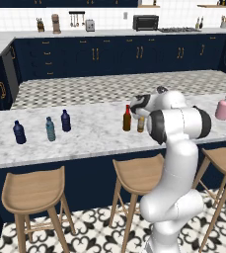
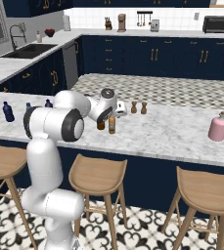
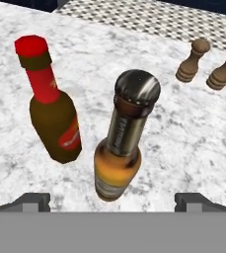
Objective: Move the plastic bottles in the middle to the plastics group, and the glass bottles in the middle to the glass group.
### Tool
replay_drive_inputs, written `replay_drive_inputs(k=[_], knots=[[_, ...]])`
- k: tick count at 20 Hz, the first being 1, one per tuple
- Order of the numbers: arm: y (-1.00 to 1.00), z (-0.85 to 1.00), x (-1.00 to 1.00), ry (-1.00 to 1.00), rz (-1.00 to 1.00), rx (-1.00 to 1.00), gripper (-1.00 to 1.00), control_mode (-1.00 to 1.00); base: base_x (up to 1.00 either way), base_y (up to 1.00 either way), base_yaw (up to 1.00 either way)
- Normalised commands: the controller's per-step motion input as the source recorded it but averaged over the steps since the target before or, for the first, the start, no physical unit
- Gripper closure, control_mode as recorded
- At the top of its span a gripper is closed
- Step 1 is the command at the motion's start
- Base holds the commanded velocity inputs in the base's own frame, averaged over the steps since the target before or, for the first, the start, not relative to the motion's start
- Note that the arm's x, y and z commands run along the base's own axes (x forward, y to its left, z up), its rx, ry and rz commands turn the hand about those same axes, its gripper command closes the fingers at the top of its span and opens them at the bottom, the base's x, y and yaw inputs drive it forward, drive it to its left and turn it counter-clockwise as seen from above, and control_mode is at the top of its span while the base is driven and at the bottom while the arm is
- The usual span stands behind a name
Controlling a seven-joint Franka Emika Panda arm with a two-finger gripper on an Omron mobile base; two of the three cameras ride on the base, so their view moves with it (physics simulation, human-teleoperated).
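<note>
Amber bottle (image 3: 119, 143) beside red-capped brown bottle (image 3: 53, 118)

Arm's hand sits over the marble counter (image 2: 172, 132), fingers wide open, nothing between them. Amber-orange bottle (image 2: 112, 125) stands upright just below the hand; dark brown bottle (image 2: 100, 125) touching-close beside it, mostly covered. Two brown shakers (image 2: 138, 107) just past the hand. Pink bottle (image 2: 218, 127) well apart. Navy bottle (image 2: 8, 112) far opposite side.

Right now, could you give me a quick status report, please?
Pincer open, empty, above amber-orange bottle. Red-capped brown bottle standing close beside it. Pink bottle far along counter.
</note>
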Motion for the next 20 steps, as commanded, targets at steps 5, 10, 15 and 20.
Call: replay_drive_inputs(k=[5, 10, 15, 20], knots=[[0.00, -0.01, 0.20, 0.00, 0.00, 0.01, -1.00, -1.00, 0.00, 0.00, 0.00], [0.00, -0.14, 0.07, 0.00, 0.00, 0.00, -1.00, -1.00, 0.00, 0.00, 0.00], [0.00, -0.15, 0.08, 0.00, 0.00, 0.00, -1.00, -1.00, 0.00, 0.00, 0.00], [0.00, -0.03, 0.16, 0.00, 0.00, 0.01, -1.00, -1.00, 0.00, 0.00, 0.00]])
